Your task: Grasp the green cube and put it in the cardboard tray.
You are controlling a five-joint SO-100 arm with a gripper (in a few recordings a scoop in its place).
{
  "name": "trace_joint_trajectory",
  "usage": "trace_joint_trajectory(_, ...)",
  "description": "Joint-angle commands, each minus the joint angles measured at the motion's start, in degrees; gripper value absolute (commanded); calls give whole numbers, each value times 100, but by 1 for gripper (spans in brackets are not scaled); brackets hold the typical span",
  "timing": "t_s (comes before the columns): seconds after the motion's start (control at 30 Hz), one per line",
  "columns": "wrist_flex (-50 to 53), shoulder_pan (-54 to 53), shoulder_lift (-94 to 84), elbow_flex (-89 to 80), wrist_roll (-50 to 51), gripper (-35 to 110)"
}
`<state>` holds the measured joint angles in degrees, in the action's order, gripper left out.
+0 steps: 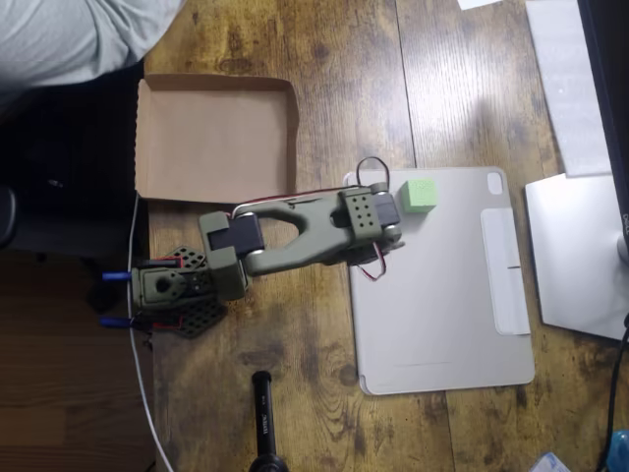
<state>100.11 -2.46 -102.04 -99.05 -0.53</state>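
Risk, cube skids: the green cube sits on a smooth grey tablet cover, so if one finger touches first, I'd guess it slides or spins away instead of getting pinched.

Risk, off-centre grab: the cube looks about as wide as the gripper head, so not much slack. A slightly sideways approach could clip a corner and knock it toward the cover's top edge.

Risk, the carry: the cardboard tray is well apart from the cube, up and to the left of it in the overhead view. A weak hold on matte faces could drop it on the wooden table along the way. The low rims could also catch the cube if it travels too low.

Cube vs fingers: the cube lies just right of the gripper in the overhead view, near the cover's upper left corner. It looks close to the head, maybe touching it, but I can't say for sure.

Fingers: honestly can't tell. The olive-green arm and the wrist block hide the jaws from above, so spread or closed is anyone's guess. Nothing looks held.

Stage: my read is it's lining up for the grasp, cube not lifted yet, tray empty.
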Motion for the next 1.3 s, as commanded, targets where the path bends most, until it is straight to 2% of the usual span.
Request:
trace_joint_trajectory(0.0, 62, 18, 9, 536, 141, 0)
trace_joint_trajectory(0.27, 246, 589, 448, 2364, 905, 0)
trace_joint_trajectory(0.63, 272, 1134, 1310, 4245, 308, 0)
trace_joint_trajectory(0.77, 290, 1099, 1310, 4315, -167, 1)
trace_joint_trajectory(0.97, 308, 1327, 1942, 3981, -18, 4)
trace_joint_trajectory(1.1, 308, 1450, 2830, 4887, -211, 7)
trace_joint_trajectory(1.27, 308, 1538, 2962, 5801, -457, 14)
